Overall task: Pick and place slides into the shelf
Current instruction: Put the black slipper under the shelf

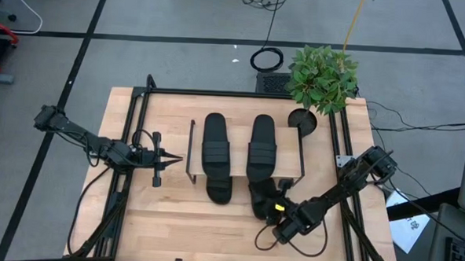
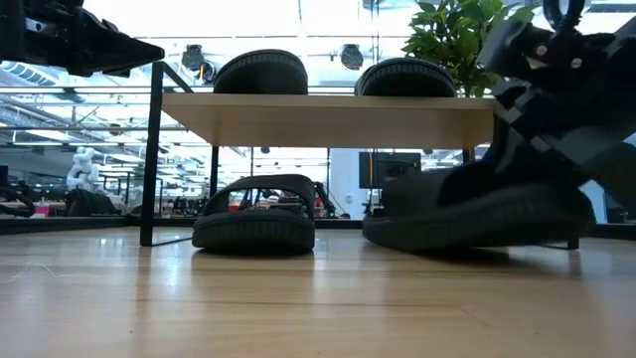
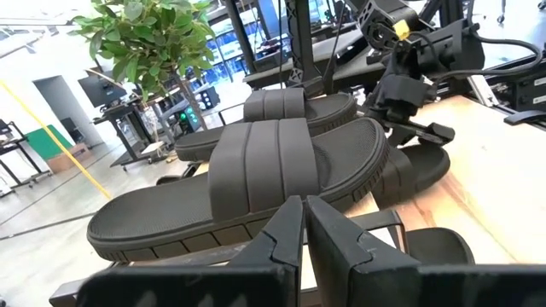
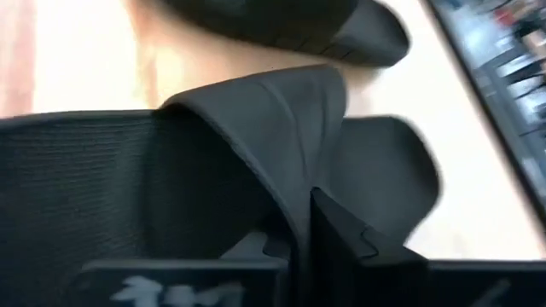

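My left gripper [image 1: 172, 158] hangs off the shelf's left end, fingers together on nothing, tips pointing at the black end frame. The shelf [image 1: 285, 141] sits mid-table, light-wood board on thin black frames. Two slides lie side by side on top of the board, left top slide [image 1: 215, 141] and right top slide [image 1: 263, 141], soles flat, lengthwise across the board. Under the board, the left lower slide [image 1: 219, 186] is on the tabletop [image 1: 181, 223] with its near end sticking out past the board's front edge; the low view shows it flat, strap up. To its right the fourth slide [image 1: 261, 196] is also part under the board, near end out toward me. My right gripper [image 1: 278, 211] is at that near end, clamped on the slide's strap: the right wrist view shows the strap [image 4: 273, 111] pinched up into a fold against my finger [image 4: 358, 256]. In the low view the sole is tilted, partly lifted off the tabletop. A potted plant [image 1: 321, 78] stands at the far right corner, beside the shelf's right end.
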`<action>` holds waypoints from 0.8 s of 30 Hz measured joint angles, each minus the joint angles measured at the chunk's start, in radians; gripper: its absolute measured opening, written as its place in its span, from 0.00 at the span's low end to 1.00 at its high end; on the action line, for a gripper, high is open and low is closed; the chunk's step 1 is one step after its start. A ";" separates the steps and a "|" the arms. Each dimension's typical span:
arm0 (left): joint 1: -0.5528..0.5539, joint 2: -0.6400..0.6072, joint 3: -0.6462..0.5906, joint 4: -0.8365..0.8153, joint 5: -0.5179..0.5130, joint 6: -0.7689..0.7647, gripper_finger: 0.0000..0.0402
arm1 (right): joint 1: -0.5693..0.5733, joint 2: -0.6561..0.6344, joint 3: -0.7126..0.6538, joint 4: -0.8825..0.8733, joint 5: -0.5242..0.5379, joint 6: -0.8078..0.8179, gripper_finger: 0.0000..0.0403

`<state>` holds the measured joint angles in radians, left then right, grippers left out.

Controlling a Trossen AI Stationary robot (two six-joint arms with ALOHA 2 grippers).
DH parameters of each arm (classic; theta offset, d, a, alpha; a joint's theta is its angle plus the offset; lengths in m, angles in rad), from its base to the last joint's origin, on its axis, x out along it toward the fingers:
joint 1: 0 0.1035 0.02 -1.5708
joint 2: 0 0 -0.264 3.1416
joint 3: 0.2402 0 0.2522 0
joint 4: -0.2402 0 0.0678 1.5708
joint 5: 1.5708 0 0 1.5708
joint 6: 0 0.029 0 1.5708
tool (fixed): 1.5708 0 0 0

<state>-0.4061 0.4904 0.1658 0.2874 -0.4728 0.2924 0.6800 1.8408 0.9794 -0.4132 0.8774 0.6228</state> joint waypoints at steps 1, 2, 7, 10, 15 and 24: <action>0.000 0.000 0.000 0.000 0.000 0.000 0.06 | -0.001 0.000 0.000 0.005 -0.027 0.001 0.08; 0.000 0.000 0.000 0.000 0.000 0.000 0.06 | -0.003 0.000 0.000 0.010 -0.046 0.006 0.10; 0.000 0.000 0.000 0.001 0.000 -0.001 0.06 | 0.001 0.000 0.000 0.034 -0.072 0.016 0.27; 0.000 0.000 0.000 0.001 0.000 -0.001 0.06 | 0.013 0.000 -0.001 0.058 -0.055 -0.016 0.39; 0.000 0.000 0.000 0.001 0.000 -0.006 0.06 | 0.033 -0.004 -0.002 0.066 -0.018 -0.043 0.55; 0.000 0.000 0.000 0.001 0.001 -0.006 0.06 | 0.093 -0.038 -0.003 0.074 0.028 -0.143 0.61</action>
<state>-0.4063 0.4906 0.1658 0.2882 -0.4721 0.2863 0.7727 1.8024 0.9768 -0.3395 0.9059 0.4795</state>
